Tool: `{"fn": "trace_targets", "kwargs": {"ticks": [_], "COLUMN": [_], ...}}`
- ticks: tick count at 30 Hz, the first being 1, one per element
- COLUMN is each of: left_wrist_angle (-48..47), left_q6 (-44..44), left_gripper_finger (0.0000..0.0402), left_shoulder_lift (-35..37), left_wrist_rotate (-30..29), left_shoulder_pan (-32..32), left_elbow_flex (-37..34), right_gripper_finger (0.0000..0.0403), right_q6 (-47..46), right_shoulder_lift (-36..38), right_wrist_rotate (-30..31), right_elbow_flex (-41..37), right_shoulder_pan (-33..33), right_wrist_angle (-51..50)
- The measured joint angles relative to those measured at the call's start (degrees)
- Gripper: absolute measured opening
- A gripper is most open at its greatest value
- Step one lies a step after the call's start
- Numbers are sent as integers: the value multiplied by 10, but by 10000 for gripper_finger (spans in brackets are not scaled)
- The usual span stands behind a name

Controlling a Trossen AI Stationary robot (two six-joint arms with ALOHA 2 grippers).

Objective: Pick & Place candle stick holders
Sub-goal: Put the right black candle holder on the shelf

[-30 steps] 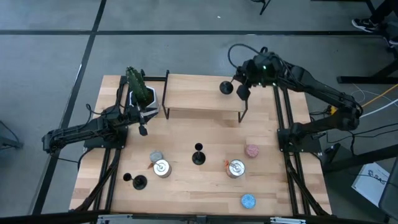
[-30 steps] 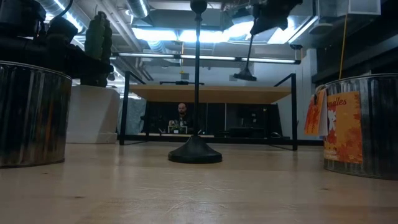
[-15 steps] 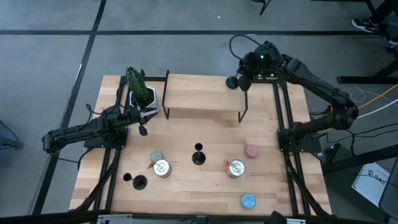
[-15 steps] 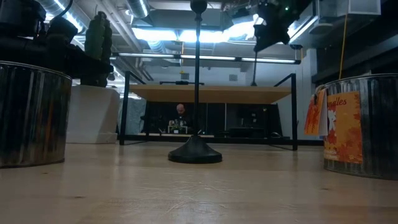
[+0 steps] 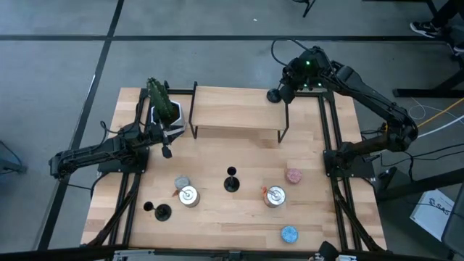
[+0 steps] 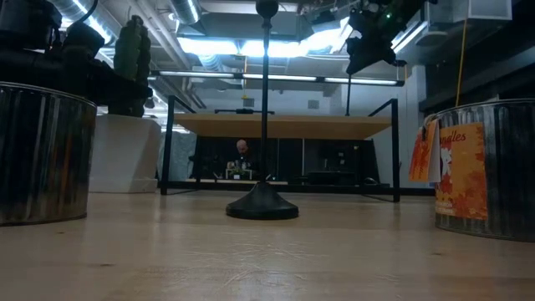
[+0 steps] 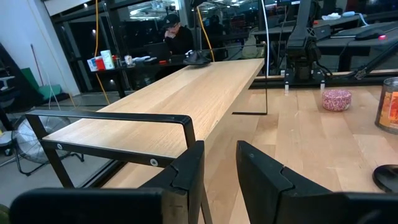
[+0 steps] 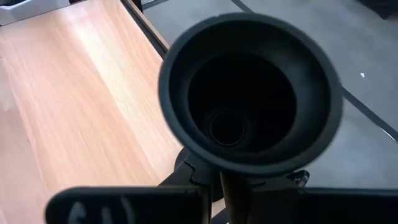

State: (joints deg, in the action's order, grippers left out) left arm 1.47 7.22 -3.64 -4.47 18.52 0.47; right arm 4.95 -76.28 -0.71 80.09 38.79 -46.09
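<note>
A raised shelf (image 5: 237, 109) stands at the back of the surface (image 5: 217, 217), with a potted plant (image 5: 162, 100) to its left. In front of the shelf, one candle stick holder (image 5: 231, 180) stands at the middle between two tins (image 5: 188, 196) (image 5: 275, 196), and another holder (image 5: 161, 212) stands near the front left corner. The right end effector (image 5: 284, 94) hangs above the shelf's back right corner, closed on a third holder (image 5: 274, 95); the left end effector (image 5: 166, 148) sits just before the plant

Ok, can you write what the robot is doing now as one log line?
right gripper: shut on candle stick holder, above shelf right end | left gripper: waiting near shelf left end | two holders on table
</note>
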Motion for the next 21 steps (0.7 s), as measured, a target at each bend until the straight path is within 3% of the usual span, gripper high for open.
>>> {"fn": "trace_targets", "kwargs": {"ticks": [15,21], "left_wrist_angle": [0,0], "left_q6": [0,0], "left_gripper_finger": [88,88], "left_shoulder_lift": [0,0], "left_wrist_rotate": [0,0], "left_shoulder_pan": [0,0], "left_elbow_flex": [0,0], "right_gripper_finger": [18,56], "right_q6": [16,19], "right_shoulder_lift": [-14,-14], "right_wrist_rotate": [1,0], "right_elbow_flex": [0,0], "right_shoulder_pan": [3,3], "right_wrist_angle": [18,20]}}
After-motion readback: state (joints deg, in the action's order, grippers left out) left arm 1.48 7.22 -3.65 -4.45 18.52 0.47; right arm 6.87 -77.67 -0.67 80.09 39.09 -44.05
